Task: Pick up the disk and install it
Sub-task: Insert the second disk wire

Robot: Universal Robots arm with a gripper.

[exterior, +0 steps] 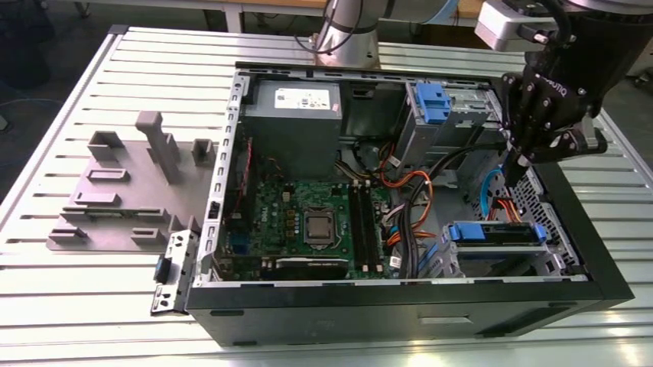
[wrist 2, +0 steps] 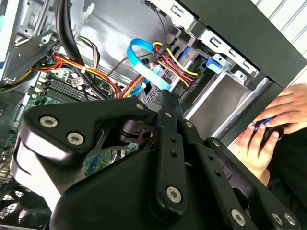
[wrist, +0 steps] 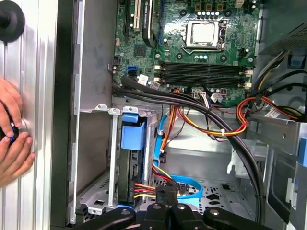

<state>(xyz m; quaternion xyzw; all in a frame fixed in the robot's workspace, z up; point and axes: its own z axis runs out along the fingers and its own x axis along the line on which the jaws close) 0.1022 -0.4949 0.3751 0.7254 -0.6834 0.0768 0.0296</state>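
The disk (exterior: 497, 233) sits in the lower drive bay at the front right corner of the open computer case (exterior: 408, 302), its blue carrier rail facing up. In the first wrist view the disk (wrist: 132, 135) shows as a blue tab over a silver body with cables plugged into its end. My gripper (exterior: 524, 164) hangs above the case's right wall, behind the disk and apart from it. In both wrist views the gripper (wrist: 165, 192) (wrist 2: 168, 98) has its fingers together with nothing between them.
A grey slotted holder block (exterior: 122, 191) lies on the table on the exterior view's left. A blue latch (exterior: 433, 103) sits on the upper bay. Orange, red and blue cables (exterior: 408, 206) cross the case beside the motherboard (exterior: 316, 222). A person's hands (wrist: 12, 139) rest outside the case wall.
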